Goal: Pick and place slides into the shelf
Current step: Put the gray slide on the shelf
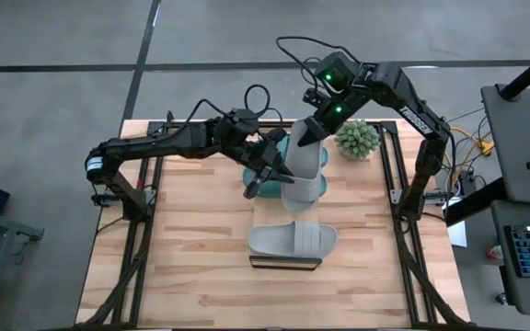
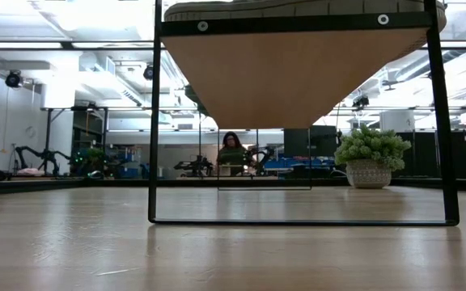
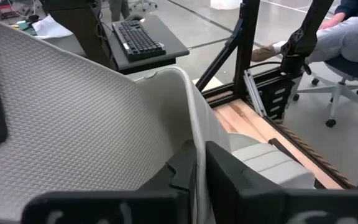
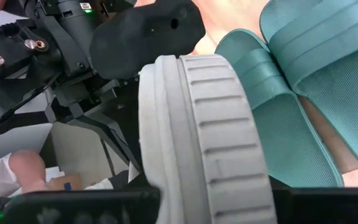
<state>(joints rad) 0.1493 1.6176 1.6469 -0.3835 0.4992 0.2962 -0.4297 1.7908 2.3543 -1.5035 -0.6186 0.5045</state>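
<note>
Grippers both clamp one grey slide point(image 1: 304, 173) above the teal slides point(image 1: 263, 176): left gripper point(image 1: 263, 175) its edge, right gripper point(image 1: 307, 136) its end, over the back of the shelf point(image 1: 285, 262).

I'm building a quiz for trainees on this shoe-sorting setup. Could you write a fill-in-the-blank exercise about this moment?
1. Both the left claw and the right claw are shut on the same ____ slide.
2. The other grey slide lies on the ____.
3. The two teal slides lie on the ____.
4. The potted plant stands nearest the ____ arm.

Answers: grey; shelf; shelf; right

Shelf point(image 1: 285, 263) under grey slide point(image 1: 293, 239)
</note>
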